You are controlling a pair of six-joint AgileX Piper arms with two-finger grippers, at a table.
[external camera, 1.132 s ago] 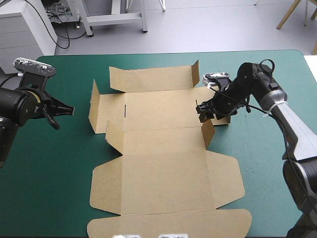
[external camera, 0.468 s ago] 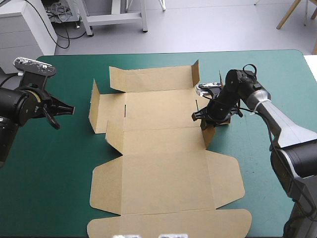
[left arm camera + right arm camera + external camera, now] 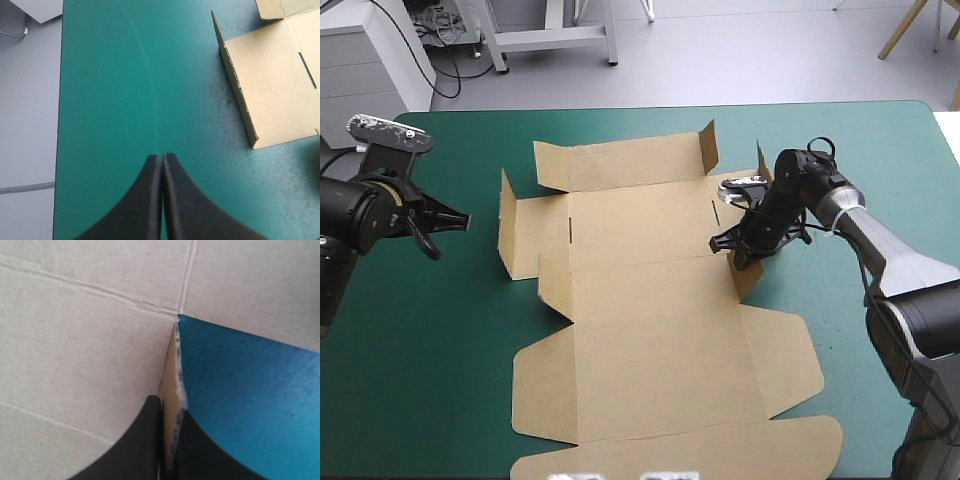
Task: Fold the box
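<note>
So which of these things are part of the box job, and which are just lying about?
In the job: the brown box; the right hand, shut on its side flap.
Lying about: the left hand, shut, apart from the box; the teal-green cover.

This looks like a robotics lab, not a home or a shop. Two robot arms, the left arm (image 3: pixel 350 215) and the right arm (image 3: pixel 880 235), stand at a table (image 3: pixel 440 350) with a teal-green cover, and a box (image 3: pixel 650 320) of brown board lies between them. Past the far edge I see a bare grey floor (image 3: pixel 750 50), a white cabinet (image 3: pixel 365 60) with a tangle of cables (image 3: pixel 440 28), a metal frame (image 3: pixel 550 38) and pale wooden legs (image 3: pixel 910 25).
</note>
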